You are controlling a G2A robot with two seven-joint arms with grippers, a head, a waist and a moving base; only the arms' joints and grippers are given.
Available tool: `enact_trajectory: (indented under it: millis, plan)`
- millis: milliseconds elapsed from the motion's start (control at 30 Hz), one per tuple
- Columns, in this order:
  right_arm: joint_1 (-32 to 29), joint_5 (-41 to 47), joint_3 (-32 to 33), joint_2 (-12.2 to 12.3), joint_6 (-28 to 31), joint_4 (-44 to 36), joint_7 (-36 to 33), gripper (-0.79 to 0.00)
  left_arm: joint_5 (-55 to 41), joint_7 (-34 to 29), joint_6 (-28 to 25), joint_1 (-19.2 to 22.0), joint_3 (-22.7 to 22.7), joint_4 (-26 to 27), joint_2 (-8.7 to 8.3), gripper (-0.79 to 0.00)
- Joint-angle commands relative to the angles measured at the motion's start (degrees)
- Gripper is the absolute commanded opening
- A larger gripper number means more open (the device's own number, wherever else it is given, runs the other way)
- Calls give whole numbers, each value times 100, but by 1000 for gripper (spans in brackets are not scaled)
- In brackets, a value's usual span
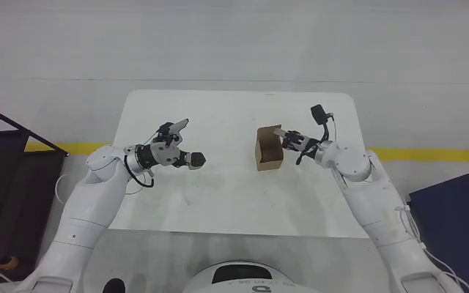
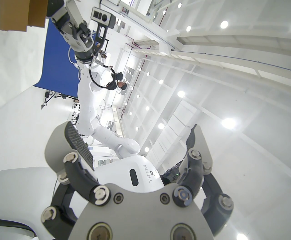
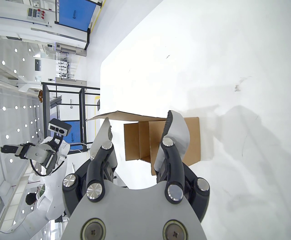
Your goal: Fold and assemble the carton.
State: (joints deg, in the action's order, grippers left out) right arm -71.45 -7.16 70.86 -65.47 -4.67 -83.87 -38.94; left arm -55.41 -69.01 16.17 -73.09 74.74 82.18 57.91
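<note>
carton (image 1: 269,149): brown, on the white table (image 1: 220,198), right of centre; open inside faces up, one flap (image 3: 118,114) sticking out.
r claw (image 3: 138,118): fingers apart, right at the carton's open end; one finger (image 3: 176,129) in front of a side wall, the other (image 3: 105,131) outside by the flap. can't tell if either touches the cardboard.
l claw (image 2: 136,143): fingers wide apart, nothing btwn them.
l claw position: above the table's left half (image 1: 190,142), well apart from the carton, pointing twd it.
carton from l wrist view: a brown corner (image 2: 20,16) far off, r claw beside it.
</note>
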Motion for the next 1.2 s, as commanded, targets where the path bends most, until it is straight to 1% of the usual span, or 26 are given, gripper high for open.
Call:
enact_trajectory:
  millis: [0,100,167,233,267,300,700,733,767,933,967,1000,1033,1100,1133,1167]
  plan:
    - [-129,-13,62,20,15,-82,-2,-225,0,0,0,0,0,0,0,0]
    - [-388,138,253,53,101,-214,41,-212,0,0,0,0,0,0,0,0]
    - [-593,447,434,74,284,-337,13,-215,0,0,0,0,0,0,0,0]
    - [-804,849,638,94,526,-483,-75,-185,0,0,0,0,0,0,0,0]
    - [-904,1038,752,104,628,-552,-84,-108,0,0,0,0,0,0,0,0]
    - [-1002,1204,855,112,678,-620,-65,0,0,0,0,0,0,0,0,0]
    - [-1012,1224,835,110,631,-567,-81,0,0,0,0,0,0,0,0,0]
    - [-941,1294,751,96,526,-377,-130,0,0,0,0,0,0,0,0,0]
    - [-824,1157,673,83,480,-159,-6,0,0,0,0,0,0,0,0,0]
    - [-421,1339,362,3,582,835,7,0,0,0,0,0,0,0,0,0]
    - [-362,1310,323,-3,600,974,-5,-18,0,0,0,0,0,0,0,0]
    - [-311,1270,283,-10,622,1081,0,-99,0,0,0,0,0,0,0,0]
    - [-272,1274,252,-17,657,1161,-8,-148,0,0,0,0,0,0,0,0]
    - [-212,1286,218,-27,711,1274,-20,-194,0,0,0,0,0,0,0,0]
    - [-194,1285,205,-28,734,1300,-46,-252,0,0,0,0,0,0,0,0]
    - [-180,1273,194,-29,748,1309,-68,-277,0,0,0,0,0,0,0,0]
